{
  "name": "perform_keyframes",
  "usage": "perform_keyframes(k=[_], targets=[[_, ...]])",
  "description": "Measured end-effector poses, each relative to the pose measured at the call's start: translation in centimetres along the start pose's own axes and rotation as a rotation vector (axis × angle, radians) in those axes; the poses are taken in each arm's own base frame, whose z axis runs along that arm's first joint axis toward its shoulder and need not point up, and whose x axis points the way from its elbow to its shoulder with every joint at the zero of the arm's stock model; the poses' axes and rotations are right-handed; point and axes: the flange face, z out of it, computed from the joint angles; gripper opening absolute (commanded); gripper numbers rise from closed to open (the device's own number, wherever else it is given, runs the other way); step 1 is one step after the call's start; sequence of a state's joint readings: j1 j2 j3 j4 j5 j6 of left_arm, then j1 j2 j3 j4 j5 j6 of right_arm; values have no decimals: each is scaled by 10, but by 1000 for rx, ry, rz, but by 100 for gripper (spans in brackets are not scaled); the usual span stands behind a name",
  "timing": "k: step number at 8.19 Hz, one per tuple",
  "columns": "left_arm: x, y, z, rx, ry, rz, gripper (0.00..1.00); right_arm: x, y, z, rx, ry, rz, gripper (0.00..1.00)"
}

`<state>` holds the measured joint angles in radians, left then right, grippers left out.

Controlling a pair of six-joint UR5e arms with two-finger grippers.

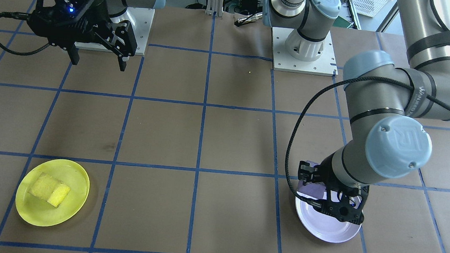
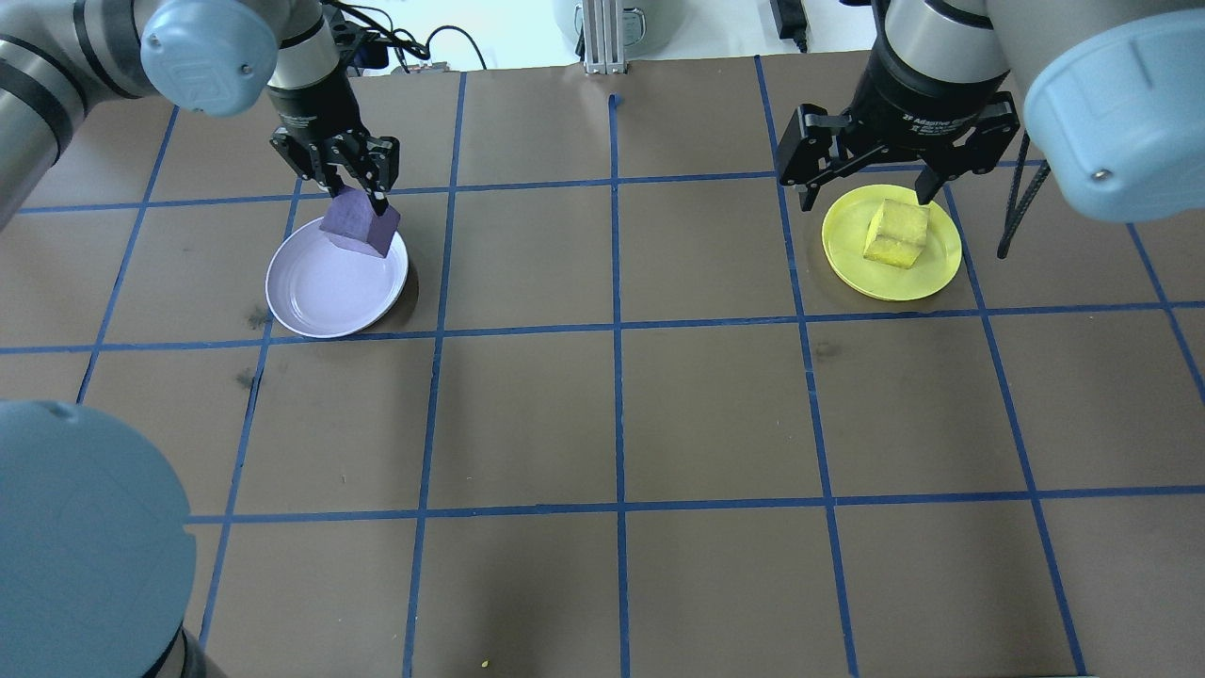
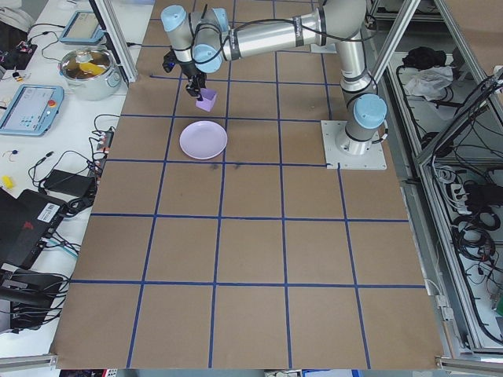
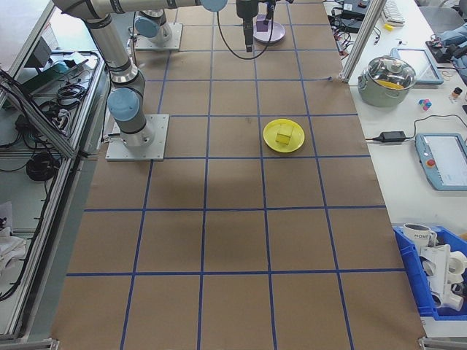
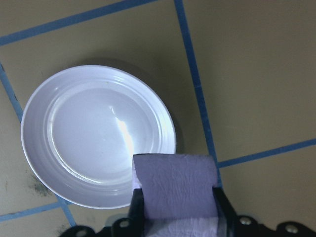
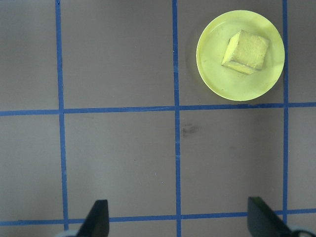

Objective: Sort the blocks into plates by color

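Observation:
My left gripper [image 2: 358,200] is shut on the purple block [image 2: 360,224], holding it just over the far rim of the lavender plate [image 2: 325,292]. The left wrist view shows the purple block [image 5: 175,185] clamped between both fingers [image 5: 137,210], with the lavender plate [image 5: 74,138] below holding nothing. The yellow block [image 2: 899,234] lies tilted in the yellow plate [image 2: 932,268]. My right gripper [image 2: 866,198] hangs open and high near that plate. From the right wrist, the yellow block [image 6: 245,51] and yellow plate [image 6: 212,64] appear far below.
The brown table is marked with a grid of blue tape [image 2: 617,330]. The arms' white base plates [image 1: 302,54] stand at the robot side. Beyond the table ends lie a silver pot [image 3: 88,67], tablets [image 4: 441,157] and a blue bin [image 4: 438,281].

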<state>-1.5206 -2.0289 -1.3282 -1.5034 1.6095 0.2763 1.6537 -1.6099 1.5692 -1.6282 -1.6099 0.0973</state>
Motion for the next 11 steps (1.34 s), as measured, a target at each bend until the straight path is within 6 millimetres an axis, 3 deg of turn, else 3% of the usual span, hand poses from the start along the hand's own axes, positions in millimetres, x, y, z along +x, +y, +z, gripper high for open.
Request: perform_keyframes(k=[2, 3, 4, 6, 7, 9, 11], targets=[[-51, -11, 28, -13, 13, 38, 4, 0, 0, 0, -1, -1, -1, 100], [-68, -17, 46, -24, 25, 47, 37, 0, 0, 0, 0, -1, -1, 100], [-77, -24, 64, -32, 32, 61, 99, 0, 0, 0, 1, -1, -1, 100], [-85, -31, 85, -48, 35, 73, 100, 0, 0, 0, -1, -1, -1, 100], [-85, -31, 86, -48, 33, 75, 100, 0, 0, 0, -1, -1, -1, 100], [-83, -26, 69, -27, 26, 74, 100, 0, 1, 0, -2, -1, -1, 100], [-72, -12, 27, 28, 6, 42, 100, 0, 1, 0, -2, -1, -1, 100]])
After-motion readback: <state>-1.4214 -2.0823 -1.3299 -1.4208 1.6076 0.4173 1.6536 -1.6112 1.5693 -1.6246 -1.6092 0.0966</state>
